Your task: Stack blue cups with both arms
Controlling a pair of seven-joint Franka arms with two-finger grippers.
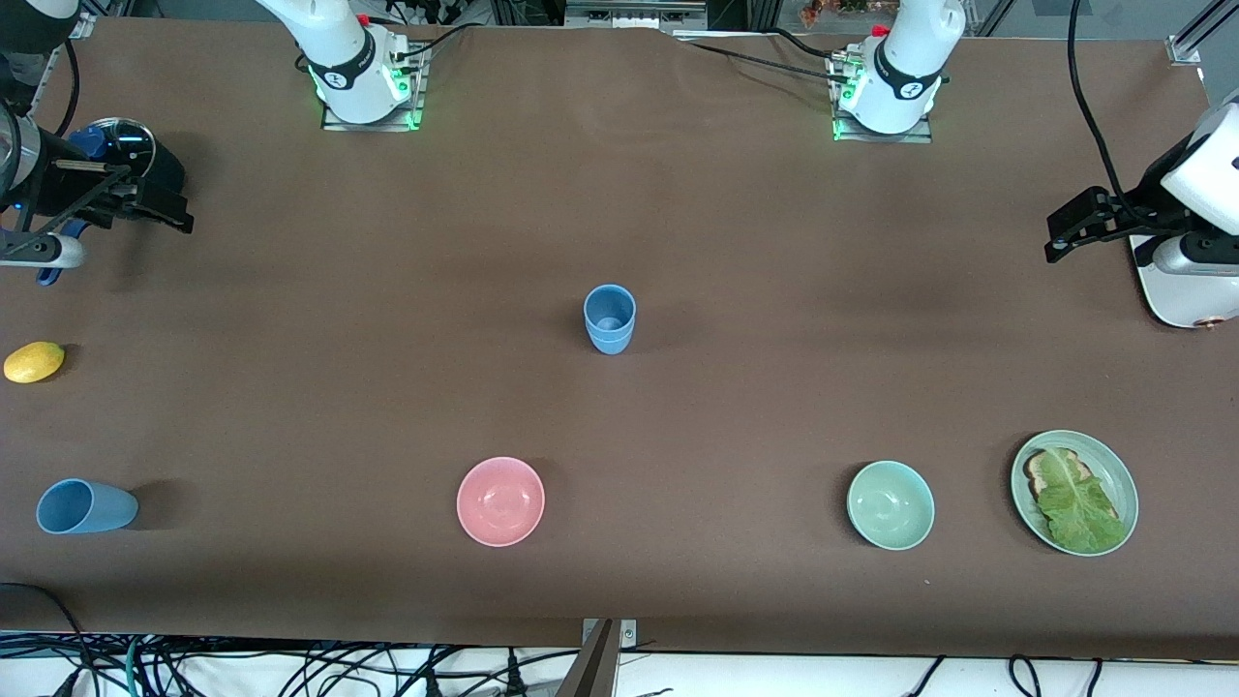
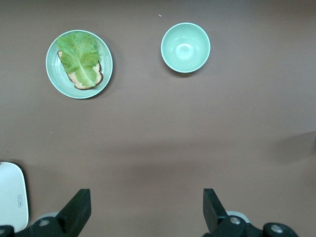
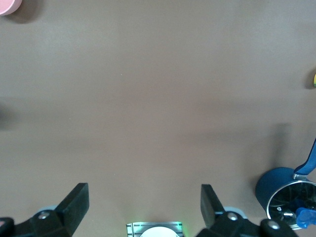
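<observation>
One light-blue cup (image 1: 610, 318) stands upright in the middle of the table. Another blue cup (image 1: 85, 506) lies on its side near the front edge at the right arm's end. My right gripper (image 1: 169, 211) hangs open and holds nothing over the right arm's end, beside a dark-blue saucepan; in the right wrist view its fingers (image 3: 74, 203) are spread over bare cloth. My left gripper (image 1: 1060, 235) hangs open and holds nothing over the left arm's end; its fingers (image 2: 213, 207) are wide apart in the left wrist view. Both grippers are well away from the cups.
A dark-blue lidded saucepan (image 1: 121, 147) and a lemon (image 1: 34, 361) sit at the right arm's end. A pink bowl (image 1: 500, 500), a pale-green bowl (image 1: 891, 504) and a green plate (image 1: 1123, 484) with bread and lettuce line the front. A white appliance (image 1: 1186, 290) stands at the left arm's end.
</observation>
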